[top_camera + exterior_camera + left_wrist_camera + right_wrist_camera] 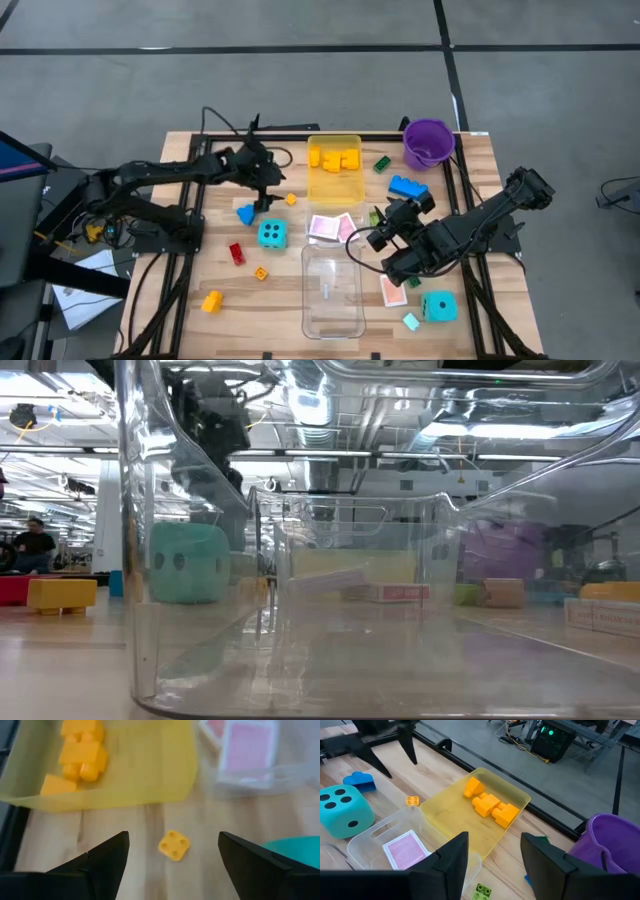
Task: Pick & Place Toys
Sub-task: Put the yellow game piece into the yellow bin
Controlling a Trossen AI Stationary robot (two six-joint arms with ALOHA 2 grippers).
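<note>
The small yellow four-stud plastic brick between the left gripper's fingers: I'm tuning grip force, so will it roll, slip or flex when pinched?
The small yellow four-stud plastic brick lies flat, so it probably won't roll. It looks like rigid moulded plastic, unlikely to flex. Being tiny, it may skid on the wooden table if the open left gripper closes off-centre.

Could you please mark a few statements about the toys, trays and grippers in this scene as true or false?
1. The yellow tray holds yellow bricks. True.
2. The left gripper is shut on a small yellow brick. False: it is open, with the brick lying on the table between its fingers.
3. The purple bucket stands at a table corner. True.
4. Both cyan dice sit in the clear tray. False: one die and the other die rest on the table.
</note>
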